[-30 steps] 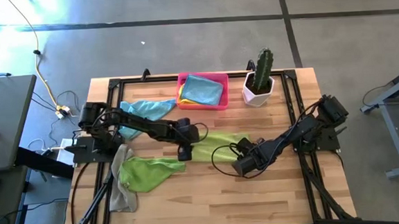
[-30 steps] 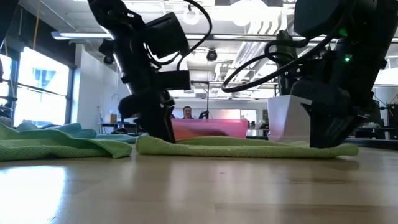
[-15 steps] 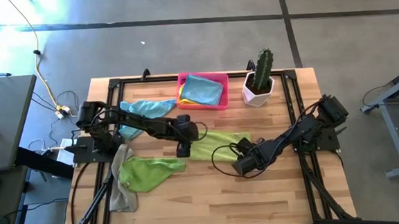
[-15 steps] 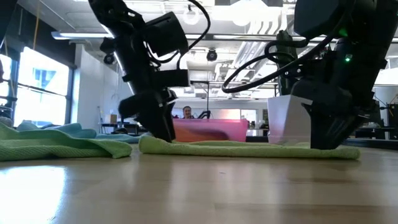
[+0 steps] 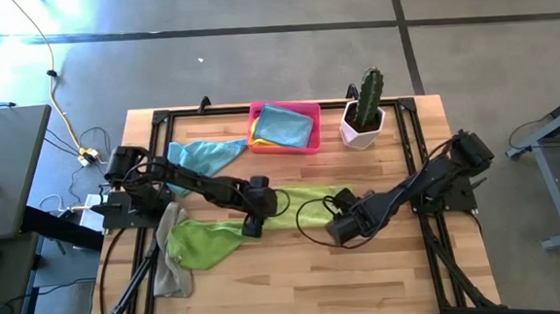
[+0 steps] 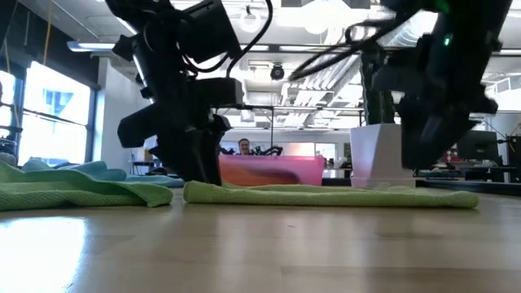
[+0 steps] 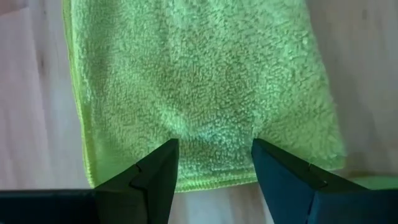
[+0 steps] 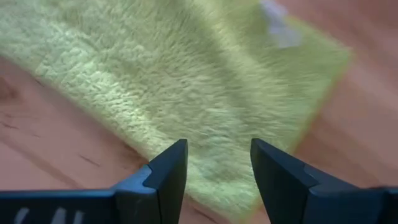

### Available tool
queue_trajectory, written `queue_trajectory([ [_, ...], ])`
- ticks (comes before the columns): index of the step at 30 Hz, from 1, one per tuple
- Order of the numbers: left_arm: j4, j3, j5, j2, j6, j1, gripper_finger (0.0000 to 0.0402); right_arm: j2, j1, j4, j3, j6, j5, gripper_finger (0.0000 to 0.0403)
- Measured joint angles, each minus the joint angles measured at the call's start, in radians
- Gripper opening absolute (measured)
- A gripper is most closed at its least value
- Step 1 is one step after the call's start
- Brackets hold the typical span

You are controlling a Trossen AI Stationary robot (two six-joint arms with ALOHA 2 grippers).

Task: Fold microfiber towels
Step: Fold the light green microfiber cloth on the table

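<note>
A lime green towel (image 5: 312, 200) lies as a flat folded strip on the wooden table's middle (image 6: 326, 194). My left gripper (image 5: 255, 227) is open and points steeply down at the strip's left end (image 7: 205, 74). My right gripper (image 5: 338, 233) is open and hangs clear above the strip's right end (image 8: 186, 81). A second lime green towel (image 5: 207, 241) lies crumpled on a grey towel (image 5: 170, 271) at the near left. A light blue towel (image 5: 202, 154) lies at the far left. My left gripper's open fingertips (image 7: 163, 163) stand over the lime green towel's short end edge (image 7: 211, 177), coming from above. I cannot tell whether they touch the cloth. The towel lies flat on the table.
A pink tray (image 5: 308, 110) holding a folded light blue towel (image 5: 283, 126) stands at the far edge. Beside it is a cactus in a white pot (image 5: 363, 113). Bare wood shows along the near edge (image 5: 297, 283). Black frame rails run along the table's sides.
My right gripper has risen straight up off the towel's right end. My left gripper has shifted a little toward the table's near edge at the towel's left end and rolled slightly. The green strip stays flat on the table.
</note>
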Motion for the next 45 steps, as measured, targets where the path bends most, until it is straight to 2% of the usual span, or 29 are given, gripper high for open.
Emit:
queue_trajectory([
  [4, 0.025, 0.0, 0.001, 0.0, -0.08, -0.017, 0.0195, -0.021, -0.001, -0.118, 0.043, 0.039, 0.018, 0.0169],
  [8, 0.044, 0.002, -0.009, 0.029, -0.105, -0.034, 0.0195, -0.021, -0.003, -0.195, 0.043, 0.119, -0.011, 0.0169],
  [12, 0.087, 0.007, -0.031, 0.064, -0.135, -0.039, 0.0195, -0.024, -0.003, -0.191, 0.016, 0.185, -0.017, 0.017],
  [17, 0.088, 0.006, -0.024, 0.07, -0.168, -0.049, 0.0195, -0.037, -0.003, -0.137, -0.053, 0.17, -0.095, 0.017],
  [22, 0.079, 0.005, -0.018, 0.072, -0.232, -0.069, 0.0195, -0.121, -0.003, -0.089, -0.14, 0.177, -0.096, 0.017],
  [27, 0.096, 0.003, -0.006, 0.072, -0.29, -0.109, 0.0195, -0.228, -0.002, 0.176, -0.274, 0.18, -0.057, 0.017],
  [32, 0.122, 0.003, -0.005, 0.074, -0.309, -0.142, 0.0195, -0.245, -0.001, 0.381, -0.363, 0.152, -0.014, 0.017],
  [41, 0.133, 0.002, -0.022, 0.075, -0.319, -0.155, 0.0195, -0.246, -0.008, 0.392, -0.374, 0.091, -0.007, 0.0194],
  [45, 0.13, 0.002, -0.018, 0.075, -0.326, -0.157, 0.0195, -0.246, -0.026, 0.322, -0.375, 0.101, -0.008, 0.0209],
])
